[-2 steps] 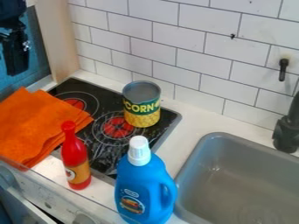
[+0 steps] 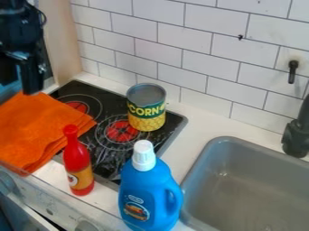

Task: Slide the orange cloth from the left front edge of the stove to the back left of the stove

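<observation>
One black gripper (image 2: 30, 85) hangs well to the left of the corn can (image 2: 146, 108), at the upper left of the camera view, with the dark arm (image 2: 18, 27) above it. Whether its jaws are spread or pressed together, I cannot tell. Nearest to it is a folded orange cloth (image 2: 39, 131), also left of the can and partly over the near left part of the stove top; whether gripper and cloth touch is unclear. A pale upright panel (image 2: 65, 40) rises to the left of the can and farther back. Left of the can and nearer the camera, a red bottle (image 2: 77, 164) with a yellow-orange label stands upright beside the stove top.

Beneath the can lies the black stove top (image 2: 100, 155), with red-centred burner rings to the can's left and just in front of it. The can itself is upright, grey-topped, with a green and yellow label. Directly nearer the camera than the can stands a blue jug (image 2: 147, 194) with a white cap and a side handle. White tiles (image 2: 199, 45) line the wall behind the can. To its right and nearer the camera is the grey sink (image 2: 241, 180); farther right, the black faucet (image 2: 296, 137).
</observation>
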You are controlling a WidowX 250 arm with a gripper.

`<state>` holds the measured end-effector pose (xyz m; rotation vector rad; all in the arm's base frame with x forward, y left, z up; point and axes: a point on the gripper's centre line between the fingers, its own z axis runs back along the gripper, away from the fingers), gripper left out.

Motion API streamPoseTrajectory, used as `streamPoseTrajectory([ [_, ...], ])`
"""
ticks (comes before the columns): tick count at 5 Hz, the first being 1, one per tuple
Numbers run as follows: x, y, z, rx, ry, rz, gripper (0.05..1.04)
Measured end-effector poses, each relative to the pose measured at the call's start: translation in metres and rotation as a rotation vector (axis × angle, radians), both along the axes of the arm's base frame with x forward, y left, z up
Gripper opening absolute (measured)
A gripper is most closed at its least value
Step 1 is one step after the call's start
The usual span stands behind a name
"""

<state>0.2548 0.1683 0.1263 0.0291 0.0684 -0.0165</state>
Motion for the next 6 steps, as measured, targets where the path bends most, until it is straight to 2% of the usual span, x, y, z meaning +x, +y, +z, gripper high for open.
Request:
streamPoseTrajectory([
  [1, 0.014, 0.008, -0.025, 0.001, -0.014, -0.049, 1.001],
  [2, 0.02, 0.017, -0.061, 0.037, 0.05, -0.073, 1.001],
  [3, 0.016, 0.018, -0.084, 0.086, 0.153, -0.059, 1.001],
  [4, 0.018, 0.025, -0.094, 0.084, 0.24, -0.049, 1.001],
  [5, 0.025, 0.029, -0.097, 0.074, 0.26, -0.043, 1.001],
  [6, 0.04, 0.027, -0.098, 0.031, 0.214, -0.075, 1.001],
])
